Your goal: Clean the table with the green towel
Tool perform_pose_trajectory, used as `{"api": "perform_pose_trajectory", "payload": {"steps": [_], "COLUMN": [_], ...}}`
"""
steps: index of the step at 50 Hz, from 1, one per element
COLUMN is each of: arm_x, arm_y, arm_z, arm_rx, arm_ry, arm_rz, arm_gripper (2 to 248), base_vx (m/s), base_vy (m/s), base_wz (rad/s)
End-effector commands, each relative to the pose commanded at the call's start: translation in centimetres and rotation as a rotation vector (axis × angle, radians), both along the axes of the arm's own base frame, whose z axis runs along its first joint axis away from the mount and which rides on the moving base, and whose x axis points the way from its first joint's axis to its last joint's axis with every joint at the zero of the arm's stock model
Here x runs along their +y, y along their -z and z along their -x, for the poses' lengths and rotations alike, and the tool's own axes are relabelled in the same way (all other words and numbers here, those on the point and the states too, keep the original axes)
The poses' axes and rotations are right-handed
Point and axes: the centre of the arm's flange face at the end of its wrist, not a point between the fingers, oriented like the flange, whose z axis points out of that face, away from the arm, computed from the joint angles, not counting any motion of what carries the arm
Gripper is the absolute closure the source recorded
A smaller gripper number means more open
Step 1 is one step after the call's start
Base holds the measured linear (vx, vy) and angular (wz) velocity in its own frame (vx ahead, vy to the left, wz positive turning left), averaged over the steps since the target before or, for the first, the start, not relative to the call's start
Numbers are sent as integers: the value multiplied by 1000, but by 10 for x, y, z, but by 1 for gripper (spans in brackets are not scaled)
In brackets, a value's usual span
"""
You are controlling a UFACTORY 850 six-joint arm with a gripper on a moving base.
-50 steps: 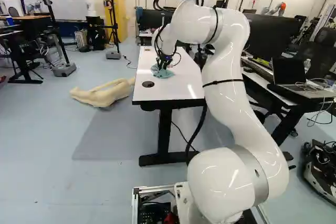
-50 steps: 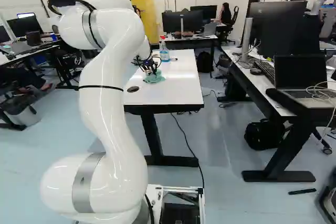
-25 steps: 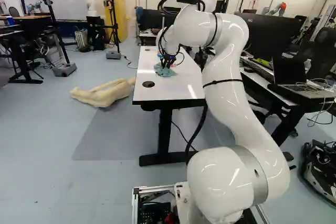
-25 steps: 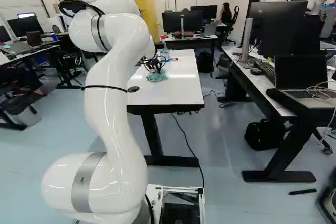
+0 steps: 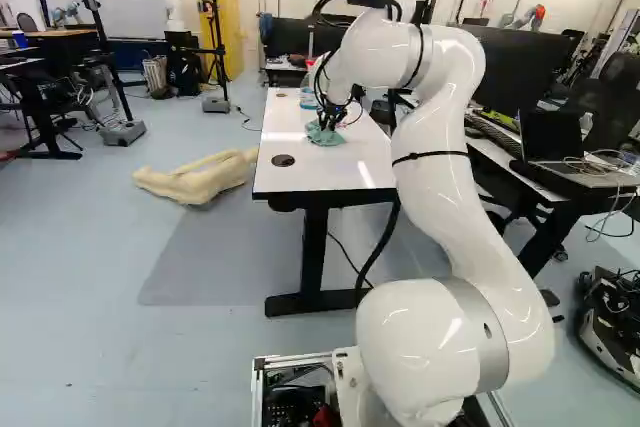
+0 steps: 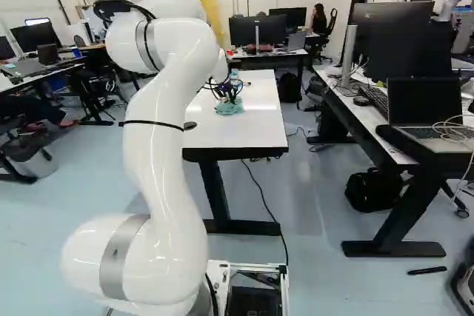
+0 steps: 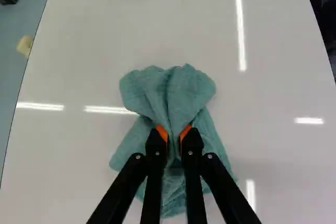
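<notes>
Pincer [image 7: 174, 132] nearly closed, green towel [image 7: 170, 95] pinched mid-cloth — overlong stroke toward the far end could tip the spray bottle [image 5: 307, 99] on the table [image 5: 325, 173].

Crumpled green cloth towel [image 7: 181, 95] in the black two-fingered gripper [image 5: 331, 121]
Orange pads [image 7: 185, 132] pinch its gathered middle; folds fan out over the glossy white tabletop [image 7: 283, 166].

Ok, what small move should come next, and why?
Probably a short wiping slide away from the bottle: that stands ahead, while the end effector has the green towel pinched between its pads, the cloth's skirts spread on the white tabletop.
</notes>
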Motion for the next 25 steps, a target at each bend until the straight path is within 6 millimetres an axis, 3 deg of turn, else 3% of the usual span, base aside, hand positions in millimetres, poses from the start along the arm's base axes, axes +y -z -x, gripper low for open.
{"api": "perform_pose_trajectory", "payload": {"steps": [25], "arm_x": [-39], "arm_y": [-1], "arm_z": [8], "arm_rx": [9], "arm_ry": [52], "arm_rz": [0], "arm_gripper": [206], "base_vx": [0], "base_vy": [0], "base_wz": [0]}}
